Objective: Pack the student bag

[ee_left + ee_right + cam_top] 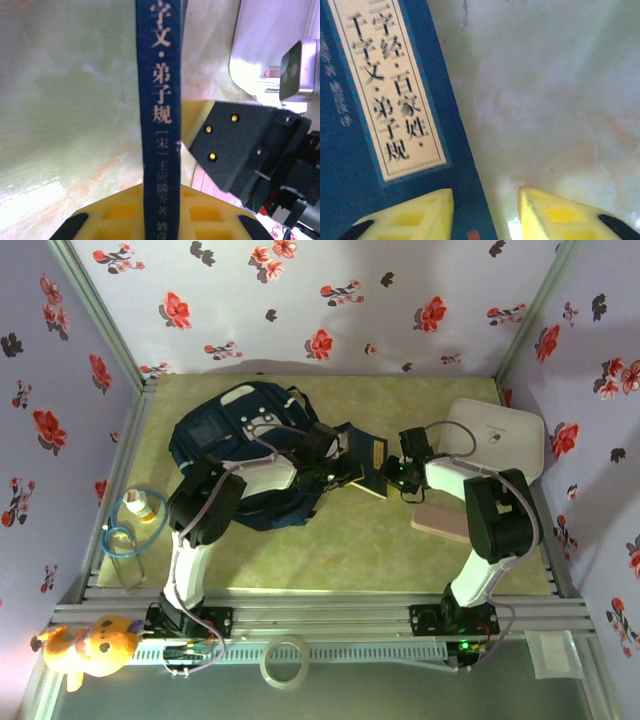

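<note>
The navy student bag (pixel 222 435) lies at the left-middle of the table. A blue book with Chinese lettering (pixel 366 466) sticks out to the right of it. My left gripper (pixel 338 460) reaches over the bag and is shut on the book, whose spine (pixel 160 100) runs between the yellow pads (pixel 120 212). My right gripper (pixel 394 476) is at the book's other end. Its fingers (pixel 420 212) stand apart, one over the blue cover (pixel 350 175) and one over the bare table, with the book's edge passing between them.
A white rounded-square box (pixel 497 435) stands at the back right, and a pink flat item (pixel 440 521) lies beside the right arm. A small bottle and a blue ring (pixel 138 512) sit at the left edge. A plush toy (pixel 92 646) and a tape roll (pixel 285 661) lie on the near ledge.
</note>
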Controlling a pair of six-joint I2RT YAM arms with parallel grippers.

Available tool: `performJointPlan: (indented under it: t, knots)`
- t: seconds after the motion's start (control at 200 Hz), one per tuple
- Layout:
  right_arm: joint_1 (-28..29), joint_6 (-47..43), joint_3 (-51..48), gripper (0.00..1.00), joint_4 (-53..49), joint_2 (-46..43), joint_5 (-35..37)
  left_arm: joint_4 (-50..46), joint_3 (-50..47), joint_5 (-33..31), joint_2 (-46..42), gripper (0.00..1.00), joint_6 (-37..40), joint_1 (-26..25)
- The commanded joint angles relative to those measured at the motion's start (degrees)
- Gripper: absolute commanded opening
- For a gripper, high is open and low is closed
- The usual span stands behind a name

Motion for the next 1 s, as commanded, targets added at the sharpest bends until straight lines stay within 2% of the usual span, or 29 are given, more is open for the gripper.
performJointPlan:
  t: [0.0, 0.135, 0.285, 0.475, 0.675, 0.8, 0.915, 0.995]
  knots:
    - [0.8, -0.2, -2.5, 0.46, -0.2, -5.5, -2.8, 4.6, -2.0, -0.8, -6.3, 0.0, 4.2, 1.1]
    - [0.8, 3.8, -5.7, 0.65, 4.1, -11.7, -4.4, 6.7, -4.9, -0.7, -10.6, 0.0, 5.5, 3.8]
    - [1.3, 10.4, -10.3, 0.74, 15.3, -17.5, -9.8, 10.7, -9.8, -0.9, -16.3, 0.0, 5.7, 7.5]
    - [5.5, 20.3, -15.1, 0.91, 29.2, -21.9, -8.9, 20.3, -16.9, -0.6, -21.8, 0.0, -0.3, 13.0]
    - [14.6, 29.5, -14.9, 0.96, 42.9, -20.8, -1.1, 24.2, -21.4, 0.0, -27.1, 0.0, -4.6, 16.8]
    - [18.3, 36.9, -13.4, 0.97, 49.1, -17.4, 4.5, 26.4, -23.7, 0.0, -30.0, 0.0, -7.1, 17.7]
    - [20.2, 44.2, -12.4, 0.96, 58.2, -11.6, 5.9, 31.3, -25.6, 0.6, -31.7, 0.0, -10.9, 17.7]
    - [21.1, 46.8, -11.5, 0.9, 68.6, -6.9, 5.8, 33.3, -26.1, 1.4, -32.5, 0.0, -12.6, 17.9]
